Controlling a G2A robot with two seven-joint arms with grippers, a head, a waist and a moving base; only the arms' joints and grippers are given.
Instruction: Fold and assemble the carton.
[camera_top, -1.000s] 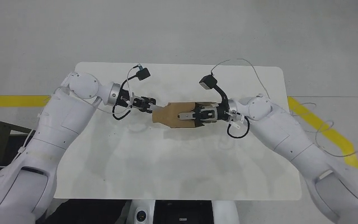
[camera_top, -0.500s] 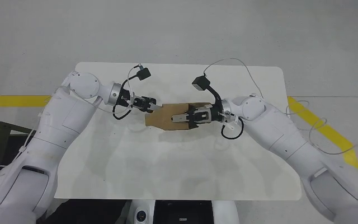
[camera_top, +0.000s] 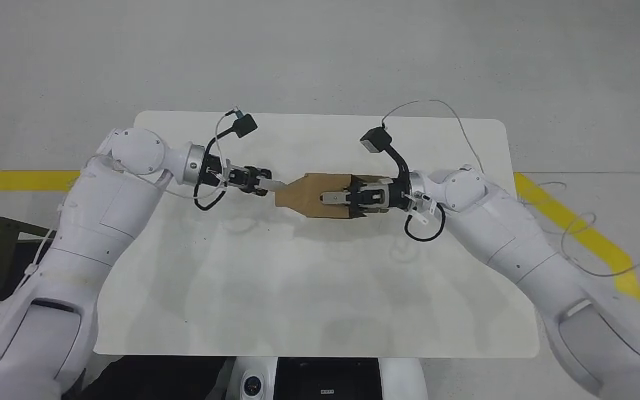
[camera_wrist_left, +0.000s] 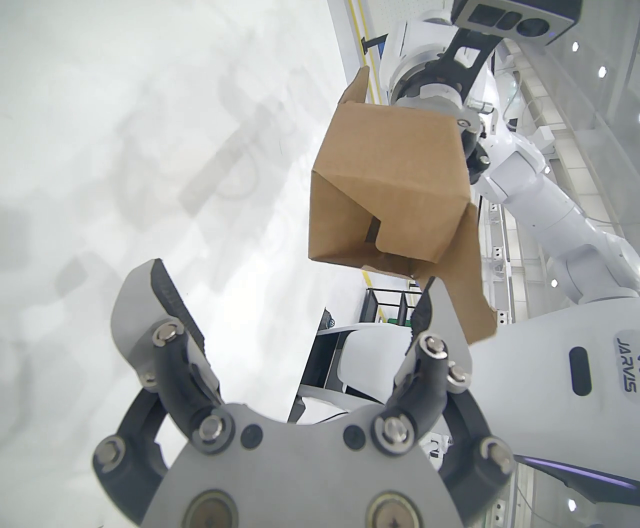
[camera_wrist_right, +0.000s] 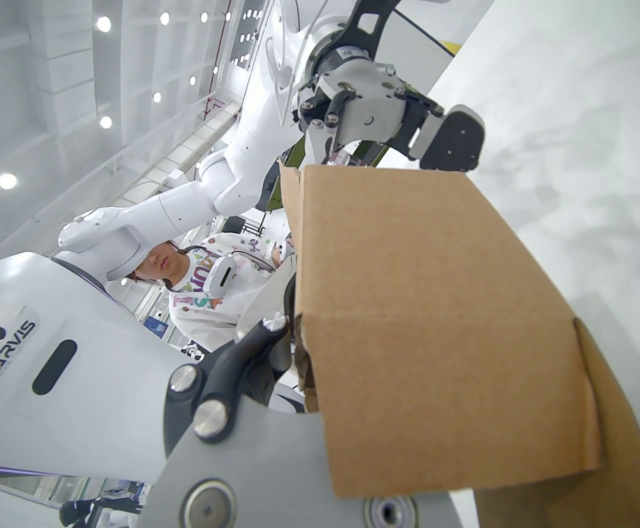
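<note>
The right gripper (camera_top: 350, 197), fingers clamped on the carton (camera_top: 320, 193), holds it above the middle of the surface (camera_top: 300, 300) with its unfinished end turned toward the left gripper (camera_wrist_left: 292, 280) — fingers apart, just beside a loose flap (camera_wrist_left: 467, 270), seemingly placed to fold it in.

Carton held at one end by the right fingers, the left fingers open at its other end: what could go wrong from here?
1. The carton has a loose flap close to one of the open left fingers; a push there may crease it instead of tucking it in.
2. The right fingers hold the carton at one end alone, so such a push may twist it or make it slip.
</note>
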